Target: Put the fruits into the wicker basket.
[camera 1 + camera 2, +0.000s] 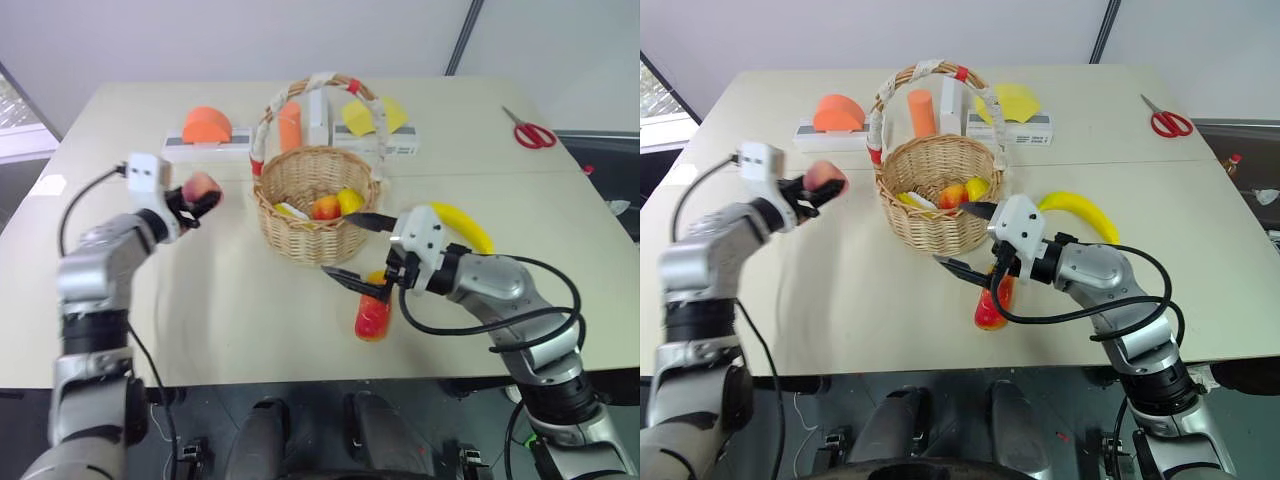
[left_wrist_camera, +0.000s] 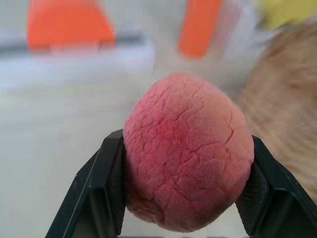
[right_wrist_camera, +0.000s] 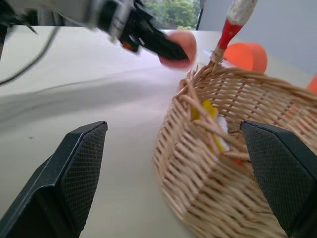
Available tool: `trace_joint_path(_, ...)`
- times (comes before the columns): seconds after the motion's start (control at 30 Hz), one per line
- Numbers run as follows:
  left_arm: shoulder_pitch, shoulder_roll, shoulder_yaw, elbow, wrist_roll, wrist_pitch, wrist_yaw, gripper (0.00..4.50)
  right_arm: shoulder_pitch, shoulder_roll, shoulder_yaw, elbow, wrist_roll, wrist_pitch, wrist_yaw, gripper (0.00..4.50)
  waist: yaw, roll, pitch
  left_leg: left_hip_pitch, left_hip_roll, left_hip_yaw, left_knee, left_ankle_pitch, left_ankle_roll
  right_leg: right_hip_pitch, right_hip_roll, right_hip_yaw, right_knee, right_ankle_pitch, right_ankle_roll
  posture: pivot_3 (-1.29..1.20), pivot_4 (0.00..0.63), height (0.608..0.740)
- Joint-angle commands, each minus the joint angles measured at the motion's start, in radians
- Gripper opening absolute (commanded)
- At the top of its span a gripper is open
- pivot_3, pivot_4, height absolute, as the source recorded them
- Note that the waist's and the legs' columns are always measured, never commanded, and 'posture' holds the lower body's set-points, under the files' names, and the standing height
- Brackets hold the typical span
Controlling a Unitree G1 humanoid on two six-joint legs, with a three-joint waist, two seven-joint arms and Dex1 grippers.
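My left gripper (image 1: 196, 203) is shut on a small pink-red peach (image 1: 203, 187), held above the table to the left of the wicker basket (image 1: 305, 236). In the left wrist view the peach (image 2: 185, 148) sits squeezed between both black fingers (image 2: 94, 198). The basket holds red-orange and yellow pieces (image 1: 328, 207). My right gripper (image 1: 340, 243) stands open against the basket's near right side, with nothing between its fingers (image 3: 74, 173). A red-to-yellow mango (image 1: 373, 316) lies on the table just below the right gripper. The yellow banana (image 1: 464, 224) lies behind the right wrist.
Orange foam shapes (image 1: 206, 124) and yellow ones (image 1: 374, 115) on white blocks stand behind the basket. Red-handled scissors (image 1: 533, 133) lie at the far right. The basket's tall taped handle (image 1: 320, 84) arches over its opening. The table's front edge runs close below the mango.
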Motion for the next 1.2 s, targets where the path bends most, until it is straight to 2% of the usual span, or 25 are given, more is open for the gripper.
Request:
trace_joint_path(0.03, 0.016, 0.027, -0.011, -0.217, -0.131, 0.038, -0.078, 2.33, -0.024, -0.011, -0.045, -0.023, 0.033, -0.001, 0.012, 4.50, 0.007, 0.000, 0.000, 0.000, -0.001, -0.001, 0.000, 0.000, 0.000, 0.001, -0.001, 0.000, 0.000, 0.000, 0.000, 0.00, 0.150, 0.740)
trace_joint_path(0.1, 0.012, 0.028, -0.039, -0.289, -0.183, 0.071, -0.087, 2.33, -0.031, -0.016, -0.052, -0.010, 0.035, -0.004, 0.017, 4.50, 0.005, 0.000, 0.000, 0.001, -0.002, -0.001, 0.001, 0.000, 0.000, 0.004, -0.002, -0.001, -0.002, 0.000, 0.000, 0.00, 0.150, 0.740)
trace_joint_path(0.2, -0.122, -0.050, -0.220, -0.266, -0.080, 0.083, 0.018, 2.33, -0.042, -0.021, -0.051, 0.013, 0.027, -0.013, 0.024, 4.50, 0.006, 0.000, 0.000, 0.002, -0.003, -0.002, 0.001, 0.000, 0.000, 0.005, -0.001, -0.002, -0.002, 0.000, 0.000, 0.00, 0.150, 0.740)
trace_joint_path(0.33, -0.222, -0.111, -0.348, -0.163, 0.020, 0.032, 0.053, 2.33, -0.043, -0.034, -0.048, 0.026, 0.015, 0.010, 0.018, 4.50, -0.009, -0.001, 0.000, 0.003, -0.003, 0.000, 0.001, 0.000, 0.001, 0.005, 0.002, -0.002, -0.002, 0.000, 0.000, 0.00, 0.150, 0.740)
trace_joint_path(0.4, -0.255, -0.137, -0.382, -0.097, 0.056, 0.015, 0.065, 3.34, -0.033, -0.050, -0.062, 0.027, 0.017, 0.041, 0.010, 4.50, -0.010, 0.000, 0.000, 0.003, -0.002, 0.001, 0.000, 0.000, 0.001, 0.003, 0.005, -0.001, -0.001, 0.000, 0.000, 0.00, 0.150, 0.740)
trace_joint_path(0.43, -0.267, -0.148, -0.391, -0.071, 0.068, 0.012, 0.069, 3.63, -0.024, -0.058, -0.080, 0.025, 0.028, 0.071, -0.001, 4.50, -0.010, 0.000, 0.000, 0.003, -0.002, 0.001, 0.000, 0.000, 0.001, 0.003, 0.006, -0.001, -0.001, 0.000, 0.000, 0.00, 0.150, 0.740)
trace_joint_path(0.47, -0.274, -0.156, -0.397, -0.053, 0.076, 0.006, 0.069, 4.16, -0.015, -0.066, -0.102, 0.024, 0.046, 0.105, -0.012, 4.50, -0.009, 0.000, 0.000, 0.003, -0.001, 0.001, 0.000, 0.000, 0.001, 0.002, 0.007, -0.001, 0.000, 0.000, 0.000, 0.00, 0.150, 0.740)
trace_joint_path(0.5, -0.277, -0.160, -0.401, -0.044, 0.083, 0.001, 0.066, 4.48, -0.005, -0.071, -0.127, 0.021, 0.066, 0.141, -0.025, 4.50, -0.008, 0.000, 0.000, 0.003, -0.001, 0.000, 0.000, 0.000, 0.001, 0.002, 0.007, -0.001, 0.000, -0.001, 0.000, 0.00, 0.150, 0.740)
trace_joint_path(0.73, -0.246, -0.143, -0.376, -0.038, 0.094, -0.089, -0.004, 4.48, 0.194, -0.104, -0.336, -0.067, 0.286, 0.476, -0.109, 4.50, 0.003, 0.000, 0.000, 0.001, -0.001, 0.000, 0.001, 0.000, 0.001, 0.002, 0.005, -0.001, -0.001, 0.000, 0.000, 0.00, 0.150, 0.740)
trace_joint_path(0.9, -0.160, -0.115, -0.313, -0.078, 0.023, -0.203, -0.129, 4.48, 0.259, -0.021, -0.467, -0.121, 0.531, 0.752, -0.275, 4.50, -0.009, 0.000, 0.000, 0.003, 0.000, 0.001, 0.001, 0.000, 0.001, 0.003, 0.006, 0.000, 0.000, 0.000, 0.000, 0.00, 0.150, 0.740)
trace_joint_path(1.0, -0.121, -0.101, -0.290, -0.098, -0.012, -0.209, -0.173, 4.48, 0.254, 0.012, -0.479, -0.134, 0.585, 0.835, -0.361, 4.50, -0.005, 0.000, 0.000, 0.003, 0.001, 0.001, 0.001, 0.000, 0.001, 0.003, 0.007, 0.001, 0.001, -0.001, -0.001, 0.00, 0.150, 0.740)
trace_joint_path(1.2, 0.015, -0.011, -0.268, -0.193, -0.091, -0.210, -0.317, 4.48, 0.200, 0.129, -0.456, -0.096, 0.630, 0.964, -0.538, 4.50, -0.006, 0.000, 0.000, 0.003, 0.001, 0.002, 0.000, 0.000, 0.001, 0.003, 0.006, 0.001, 0.000, -0.001, 0.000, 0.00, 0.150, 0.740)
